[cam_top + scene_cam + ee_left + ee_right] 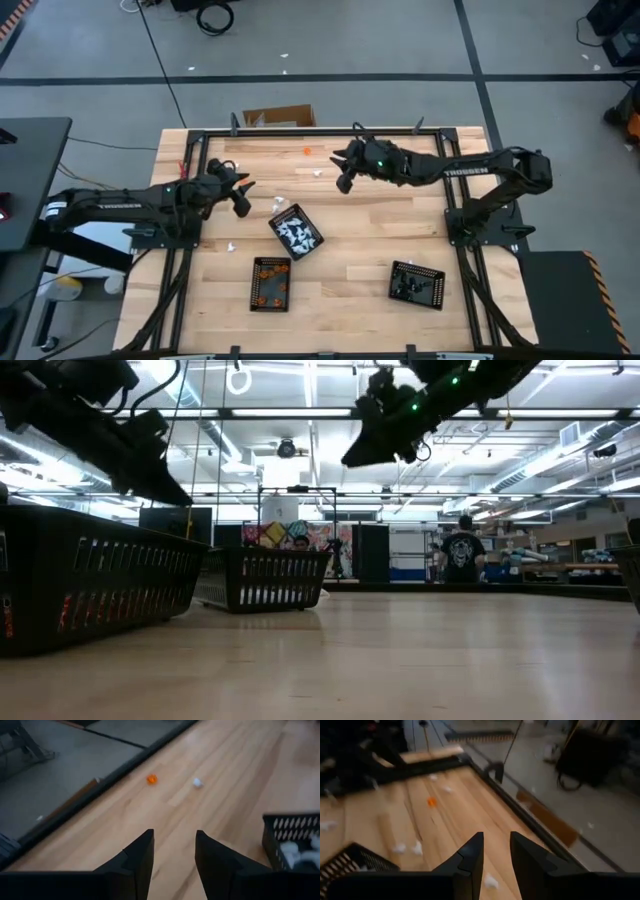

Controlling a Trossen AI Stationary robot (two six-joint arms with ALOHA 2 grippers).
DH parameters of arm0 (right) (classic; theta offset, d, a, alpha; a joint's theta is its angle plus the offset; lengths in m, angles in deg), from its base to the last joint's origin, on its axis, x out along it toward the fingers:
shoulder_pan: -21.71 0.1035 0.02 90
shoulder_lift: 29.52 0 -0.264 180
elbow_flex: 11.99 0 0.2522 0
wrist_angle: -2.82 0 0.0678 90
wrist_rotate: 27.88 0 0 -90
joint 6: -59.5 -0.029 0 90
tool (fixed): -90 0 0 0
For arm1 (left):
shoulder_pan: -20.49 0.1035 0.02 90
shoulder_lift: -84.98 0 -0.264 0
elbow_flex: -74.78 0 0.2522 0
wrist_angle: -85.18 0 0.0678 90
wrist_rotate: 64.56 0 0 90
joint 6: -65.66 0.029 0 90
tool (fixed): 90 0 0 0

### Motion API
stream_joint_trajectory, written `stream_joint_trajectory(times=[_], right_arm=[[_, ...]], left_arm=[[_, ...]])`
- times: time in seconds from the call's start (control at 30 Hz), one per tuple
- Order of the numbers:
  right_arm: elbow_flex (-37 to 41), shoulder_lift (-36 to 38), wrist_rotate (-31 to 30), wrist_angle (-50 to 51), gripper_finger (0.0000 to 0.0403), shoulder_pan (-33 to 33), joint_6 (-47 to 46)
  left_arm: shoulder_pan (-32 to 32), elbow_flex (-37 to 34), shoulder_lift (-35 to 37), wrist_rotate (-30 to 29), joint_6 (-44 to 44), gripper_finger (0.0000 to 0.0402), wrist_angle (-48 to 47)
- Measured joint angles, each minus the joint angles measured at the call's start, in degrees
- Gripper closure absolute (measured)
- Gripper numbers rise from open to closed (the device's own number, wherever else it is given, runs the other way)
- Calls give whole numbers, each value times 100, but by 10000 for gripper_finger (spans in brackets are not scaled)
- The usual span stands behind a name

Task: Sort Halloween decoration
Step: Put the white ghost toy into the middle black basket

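Both arms hang above the surface (350, 240); left end effector (174, 851) part-open, empty; right end effector (496, 851) likewise; an orange piece (152, 779) and a white piece (197, 782) lie ahead of the left one.

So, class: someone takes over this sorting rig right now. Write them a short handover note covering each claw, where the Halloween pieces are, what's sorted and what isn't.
Left claw: open, empty, raised over the table's left side.
Right claw: open, empty, raised over the far middle of the table.
Done: white pieces sit in the middle tray, orange pieces in the near-left tray, dark pieces in the near-right tray.
Left: a loose orange piece near the far edge, and loose white pieces scattered on the wood between the claws and near the middle tray.
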Motion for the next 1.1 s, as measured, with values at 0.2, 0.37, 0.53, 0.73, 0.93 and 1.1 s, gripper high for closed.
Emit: stream_joint_trajectory(times=[0.2, 0.37, 0.53, 0.73, 0.93, 1.1], right_arm=[[-287, -259, 633, 1832, 300, -731, -670], [-889, -897, 846, 3300, 286, -1092, -753], [-1637, -1485, 1041, 4020, 258, -1460, -303], [-2307, -2178, 1313, 5002, 207, -1936, -163], [-2906, -2913, 2049, 4593, 163, -1837, -298], [-3927, -3746, 1902, 4716, 157, -1366, 130]], left_arm=[[-128, -89, 116, 2, 132, 256, 134], [-129, -91, 93, 3, 188, 256, 71], [-129, -91, 96, 3, 189, 256, -25], [-129, -91, 96, 2, 187, 256, -32], [-129, -91, 94, 4, 176, 256, 2], [-129, -91, 94, 2, 168, 256, 30]])
